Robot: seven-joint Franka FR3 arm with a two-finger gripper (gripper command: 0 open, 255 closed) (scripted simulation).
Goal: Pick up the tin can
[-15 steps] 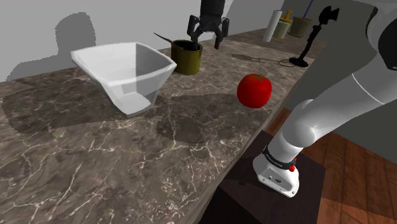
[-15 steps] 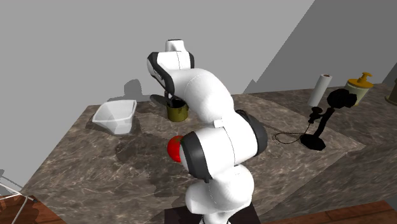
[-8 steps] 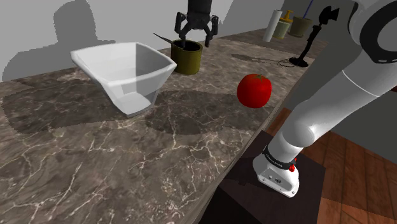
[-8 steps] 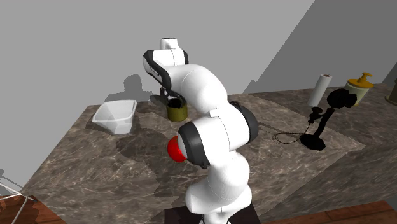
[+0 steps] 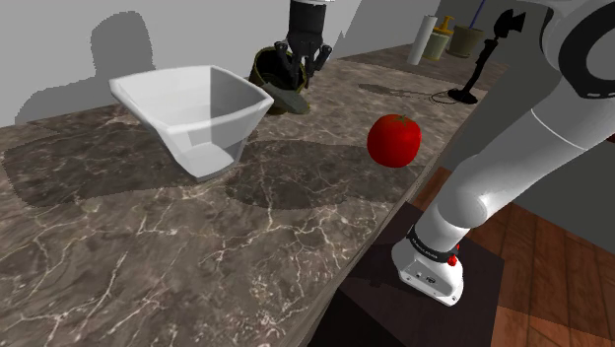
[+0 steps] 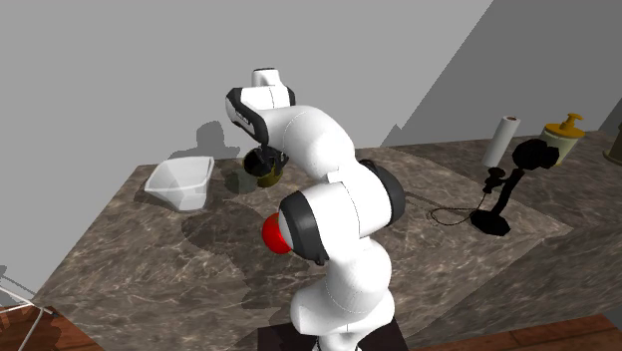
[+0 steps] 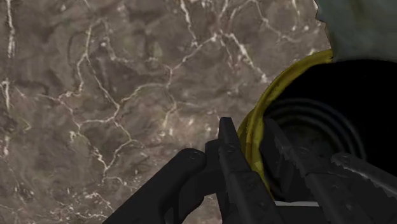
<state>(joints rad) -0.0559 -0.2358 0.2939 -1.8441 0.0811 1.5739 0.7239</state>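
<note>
At the far side of a marble counter, a robot's gripper pinches the rim of a tin can and tips it.

The olive-yellow can leans toward the white bowl at the shoulder view's left. Its base seems to rest on the stone, probably because the black fingers grip one side of the wall rather than span the body. A red fruit sits nearer, well apart to the right. The wrist view supplies what the outside cameras cannot: one finger stands inside the can's dark mouth and the other outside its yellow wall, drawn together on it. The shoulder view in turn shows the tilt and the neighbours, while in the second exterior view the white arm covers part of the can.
</note>
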